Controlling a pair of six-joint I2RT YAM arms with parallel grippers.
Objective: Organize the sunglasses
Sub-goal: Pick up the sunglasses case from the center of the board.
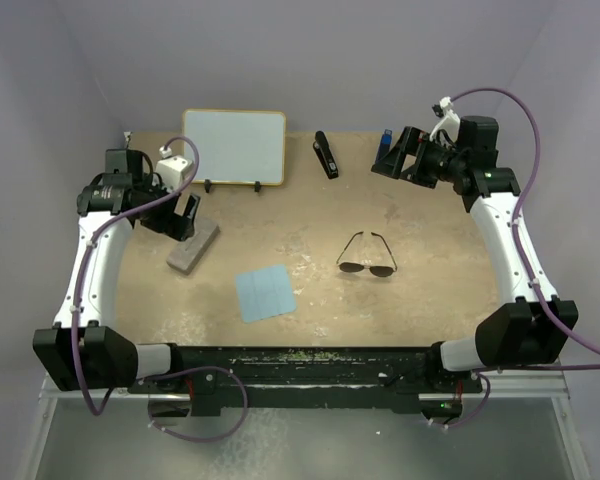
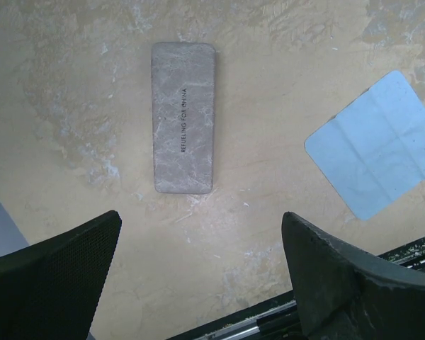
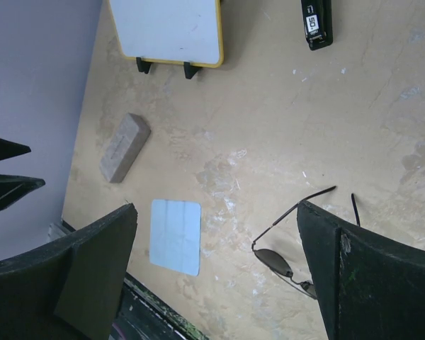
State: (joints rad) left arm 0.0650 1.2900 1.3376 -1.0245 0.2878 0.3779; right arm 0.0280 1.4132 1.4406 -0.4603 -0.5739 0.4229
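Note:
The aviator sunglasses (image 1: 367, 262) lie on the tan table right of centre, temple arms unfolded and pointing away from me. In the right wrist view the sunglasses (image 3: 280, 261) are partly hidden behind my right finger. The grey case (image 1: 193, 246) lies closed at the left, and shows in the left wrist view (image 2: 183, 117). The light-blue cloth (image 1: 265, 293) lies flat between them. My left gripper (image 1: 186, 215) is open and empty, hovering well above the case's far end. My right gripper (image 1: 393, 152) is open and empty, raised at the far right, well away from the sunglasses.
A small whiteboard (image 1: 234, 147) on a stand is at the back left. A black stapler (image 1: 326, 155) lies at the back centre. A blue object (image 1: 385, 140) sits by the right gripper. Grey walls enclose the table.

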